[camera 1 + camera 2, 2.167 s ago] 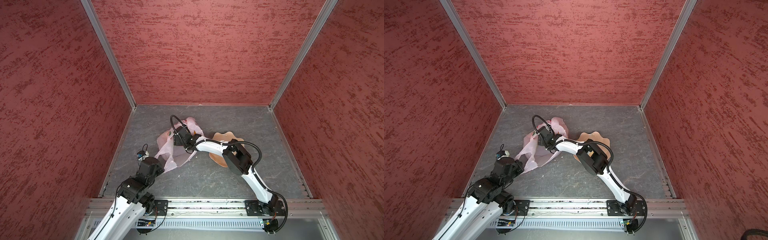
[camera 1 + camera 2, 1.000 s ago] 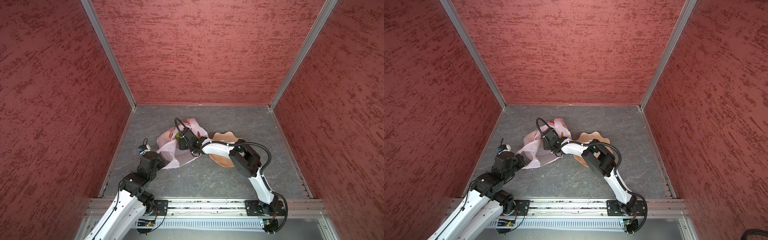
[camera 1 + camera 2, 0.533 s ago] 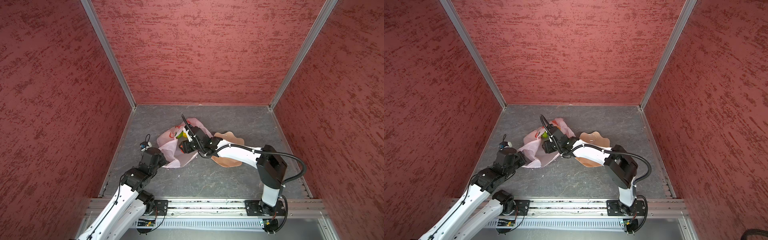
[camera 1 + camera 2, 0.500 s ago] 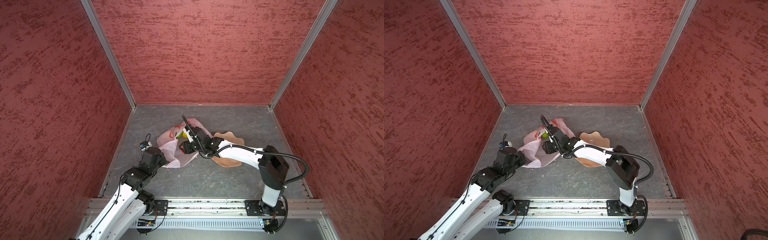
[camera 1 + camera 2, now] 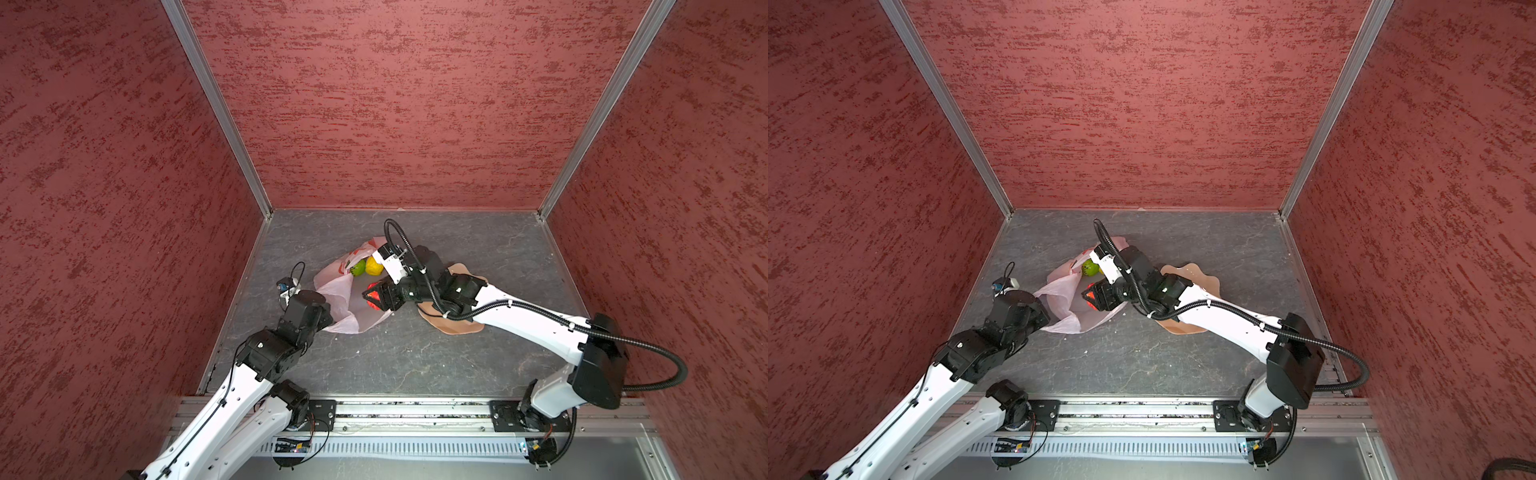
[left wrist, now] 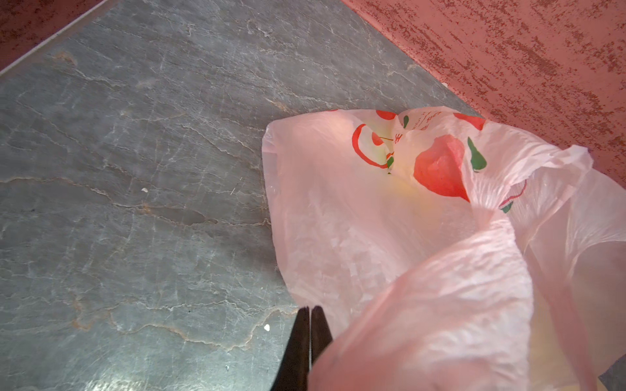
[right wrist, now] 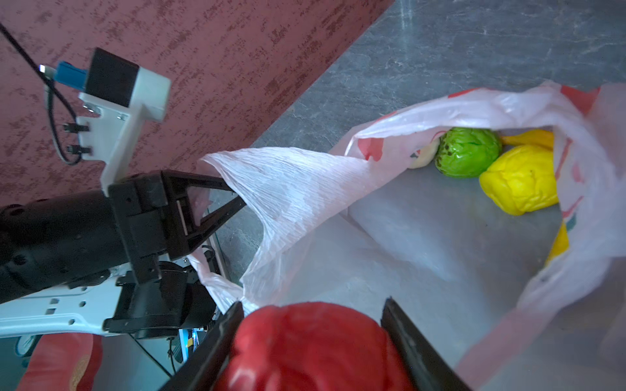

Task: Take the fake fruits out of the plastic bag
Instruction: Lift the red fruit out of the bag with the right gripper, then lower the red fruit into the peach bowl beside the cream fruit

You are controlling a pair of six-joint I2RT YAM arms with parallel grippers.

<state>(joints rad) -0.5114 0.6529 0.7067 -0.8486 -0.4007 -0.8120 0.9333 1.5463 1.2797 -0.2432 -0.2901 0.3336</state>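
The grey table [image 5: 415, 357] is carrying everything here. The plastic bag [image 5: 340, 291] is lying a bit left of centre, mouth gaping toward the right, and the peach bowl [image 5: 457, 326] is sitting just right of it, partly hidden under the right arm.

The left gripper [image 6: 310, 309] is working at the bag's near-left corner. Its fingers [image 6: 301, 338] are pressing together on a bunched handle and pulling the mouth open. The right gripper [image 7: 313, 304] is hanging at the bag's right edge with its fingers [image 7: 416, 345] about half spread, squeezing the red fruit [image 7: 315, 345] across its middle. I can't tell if it's fully clear of the plastic yet.

At the bag's far end the yellow fruit [image 7: 518, 179] and the green fruit [image 7: 467, 152] are sitting side by side and touching. The banana [image 7: 528, 137] is poking out behind them, and a beige one [image 7: 423, 157] is peeking out from under the film.

My guess on handling: that bag is looking flimsy and slippery, so it's going to collapse unless someone's pinching a gathered handle or the rim. The fruits are looking light and lumpy, probably rolling easily, so I'd be grabbing each across its widest part, and the banana mid-length
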